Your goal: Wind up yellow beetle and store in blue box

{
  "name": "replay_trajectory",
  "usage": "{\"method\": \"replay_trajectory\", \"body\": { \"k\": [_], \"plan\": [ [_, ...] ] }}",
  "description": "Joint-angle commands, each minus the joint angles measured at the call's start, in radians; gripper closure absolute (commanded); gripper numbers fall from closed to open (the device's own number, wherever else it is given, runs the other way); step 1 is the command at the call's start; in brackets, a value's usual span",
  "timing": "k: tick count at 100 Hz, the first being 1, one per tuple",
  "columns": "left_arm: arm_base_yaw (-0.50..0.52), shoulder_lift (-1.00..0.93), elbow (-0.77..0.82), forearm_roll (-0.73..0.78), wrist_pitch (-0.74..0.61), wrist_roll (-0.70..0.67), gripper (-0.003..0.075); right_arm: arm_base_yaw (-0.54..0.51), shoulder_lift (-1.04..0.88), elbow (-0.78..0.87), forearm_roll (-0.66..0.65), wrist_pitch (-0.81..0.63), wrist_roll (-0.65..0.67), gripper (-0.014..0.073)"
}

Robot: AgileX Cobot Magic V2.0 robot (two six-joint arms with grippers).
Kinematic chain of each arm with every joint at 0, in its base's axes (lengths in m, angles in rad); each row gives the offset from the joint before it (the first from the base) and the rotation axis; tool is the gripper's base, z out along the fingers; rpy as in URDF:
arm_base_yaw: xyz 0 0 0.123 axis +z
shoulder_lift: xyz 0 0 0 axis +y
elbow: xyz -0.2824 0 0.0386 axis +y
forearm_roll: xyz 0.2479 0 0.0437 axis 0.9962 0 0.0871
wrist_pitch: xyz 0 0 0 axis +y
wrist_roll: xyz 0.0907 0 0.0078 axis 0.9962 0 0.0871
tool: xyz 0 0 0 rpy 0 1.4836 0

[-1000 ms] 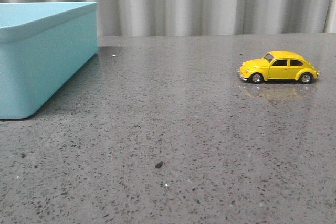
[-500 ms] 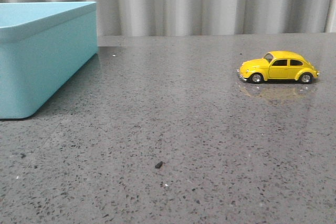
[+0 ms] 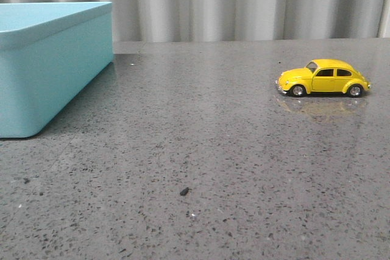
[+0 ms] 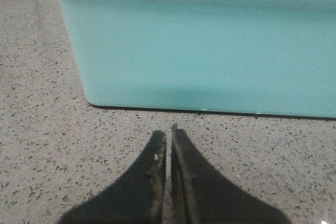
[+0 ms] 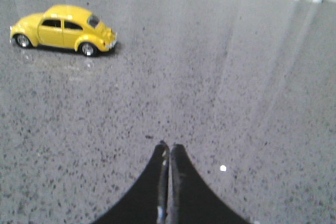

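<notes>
**Both pincers clenched and empty, beetle not yet touched**

The right gripper (image 5: pixel 169 148) sits low in the middle of its wrist picture, its two dark fingers pressed together with only a hairline seam between them, gripping nothing. It hangs over bare speckled grey table (image 5: pixel 220 93), and the yellow beetle (image 5: pixel 63 29) stands well apart from it, in the upper left of that frame, on all four wheels.

The left gripper (image 4: pixel 169 132) looks much the same: fingers clenched on nothing, tips at the lower middle of its picture, pointing at the near wall of the blue box (image 4: pixel 210 51), which fills the upper part of the frame. The tips are near the box's base but clear of it.

In the front view neither arm shows. The beetle (image 3: pixel 323 78) is at the right, a little above mid-height, its faint reflection on the polished top; the box (image 3: pixel 55 71) occupies the upper left corner, well apart from the car. A small dark crumb (image 3: pixel 184 192) lies on the table at lower centre.

To my eye the job is at its very start: the reach for the car has not begun. The next move would call for the right pincer to spread its fingers, travel across to the beetle and close across its narrow body, squarely enough that the glossy shell does not squirt out, before any winding against the table.
</notes>
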Motion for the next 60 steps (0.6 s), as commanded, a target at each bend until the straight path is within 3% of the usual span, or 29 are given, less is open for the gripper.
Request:
{"method": "replay_trajectory", "body": {
  "k": [1, 60],
  "plan": [
    [0.007, -0.031, 0.025, 0.003, -0.082, -0.011, 0.0741, 0.002, -0.02, 0.023, -0.011, -0.122, 0.0, 0.0644],
    [0.007, -0.031, 0.025, 0.003, -0.162, -0.011, 0.0741, 0.002, -0.02, 0.023, 0.014, -0.133, 0.0, 0.0644]
  ]
}}
